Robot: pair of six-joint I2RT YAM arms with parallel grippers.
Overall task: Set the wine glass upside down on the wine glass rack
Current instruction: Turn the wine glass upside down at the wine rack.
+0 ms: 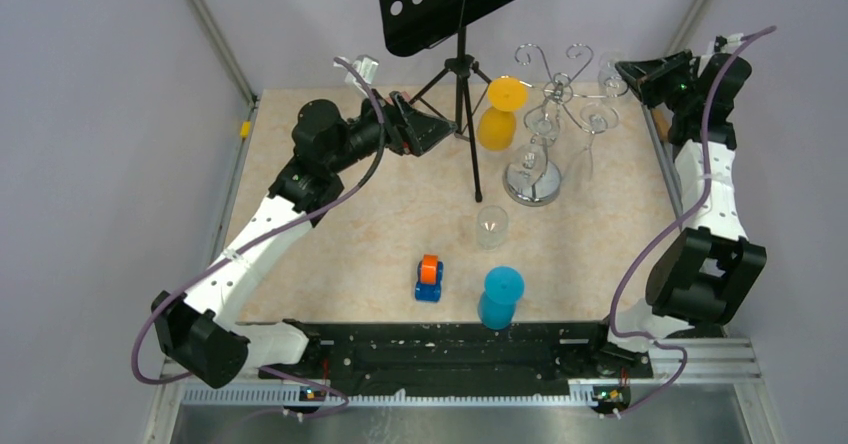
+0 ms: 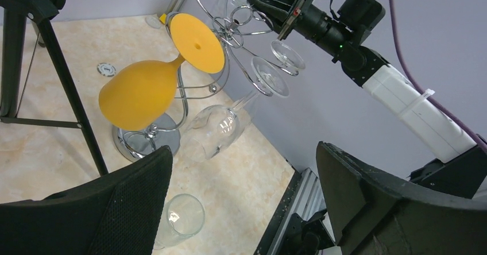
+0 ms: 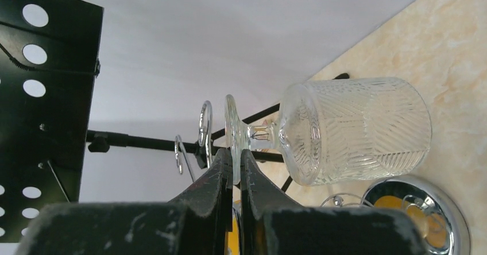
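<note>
From above, the rack (image 1: 532, 179) was seen at 1 o'clock from the middle of the table (image 1: 330, 224). An orange glass (image 1: 497, 114) was hung upside down at the rack's 10 o'clock and a clear glass (image 1: 597, 119) at its 2 o'clock. The wine glass (image 1: 610, 69) was found by the rack's top hooks, further out at 2 o'clock, touching the tip of the right gripper (image 1: 628, 72). The left gripper (image 1: 445, 134) was held at the rack's 9 o'clock, beside the legs of the music stand (image 1: 460, 4). A tumbler (image 1: 491, 226) was stood at 7 o'clock from the rack's base, with a blue cup (image 1: 500, 297) and a toy (image 1: 430, 278) nearer the table's front edge. In the left wrist view, that gripper's jaws were spread wide with nothing between them, and the rack was framed beyond them at 11 o'clock. In the right wrist view, the jaws were pressed together on the rim of the wine glass's foot. The foot was set just beside two hook loops, and the ribbed bowl was turned toward the table. Whether the foot rested in a hook could not be told.
</note>
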